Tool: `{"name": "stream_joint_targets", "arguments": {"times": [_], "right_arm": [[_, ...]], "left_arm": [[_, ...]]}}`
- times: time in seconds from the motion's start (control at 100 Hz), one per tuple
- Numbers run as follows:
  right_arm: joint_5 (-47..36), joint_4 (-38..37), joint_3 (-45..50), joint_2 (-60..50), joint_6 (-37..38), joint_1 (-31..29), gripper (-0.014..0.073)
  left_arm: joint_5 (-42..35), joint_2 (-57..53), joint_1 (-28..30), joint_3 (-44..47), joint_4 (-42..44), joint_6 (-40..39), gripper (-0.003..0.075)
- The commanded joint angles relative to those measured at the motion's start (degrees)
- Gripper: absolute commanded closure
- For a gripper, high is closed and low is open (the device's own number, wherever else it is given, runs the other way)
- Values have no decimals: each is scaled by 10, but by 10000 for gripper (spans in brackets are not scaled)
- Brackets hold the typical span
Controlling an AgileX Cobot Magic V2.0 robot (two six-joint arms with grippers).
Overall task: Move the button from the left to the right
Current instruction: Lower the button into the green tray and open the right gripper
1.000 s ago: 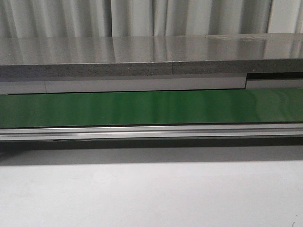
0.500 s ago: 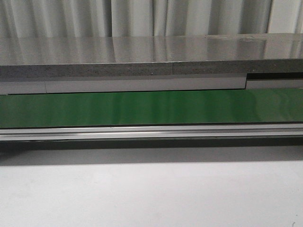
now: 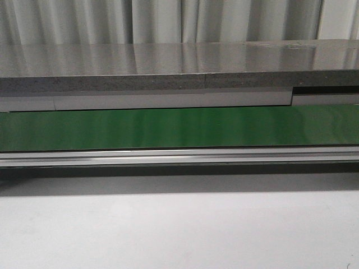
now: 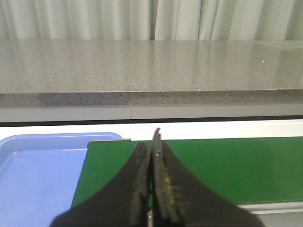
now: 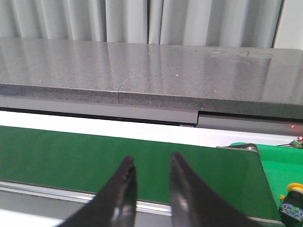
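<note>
The button (image 5: 294, 200) shows only in the right wrist view, at the frame's edge: a yellow round head on a black body with bluish marks. It rests on a bright green surface (image 5: 279, 163) past the end of the dark green belt (image 5: 94, 156). My right gripper (image 5: 150, 161) is open and empty above the belt's near edge, well apart from the button. My left gripper (image 4: 151, 144) is shut with nothing seen between its fingers, above the other end of the belt (image 4: 227, 165). Neither gripper shows in the front view.
A blue tray (image 4: 38, 175) lies beside the belt's end in the left wrist view. The green belt (image 3: 179, 128) runs across the front view with an aluminium rail (image 3: 179, 156) along its near side. A grey stone counter (image 3: 179, 64) and curtains stand behind.
</note>
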Motion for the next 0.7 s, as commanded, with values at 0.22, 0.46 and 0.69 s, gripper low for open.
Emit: {"name": "stream_joint_targets", "arguments": {"times": [0.22, 0.46, 0.69], "right_arm": [[-38, 5, -15, 7, -5, -1, 661], [-38, 5, -15, 7, -5, -1, 661], [-38, 5, -15, 7, -5, -1, 661]], "left_arm": [[-43, 4, -5, -17, -8, -1, 741], [-43, 4, -5, -17, -8, -1, 741], [-43, 4, -5, -17, -8, -1, 741]]}}
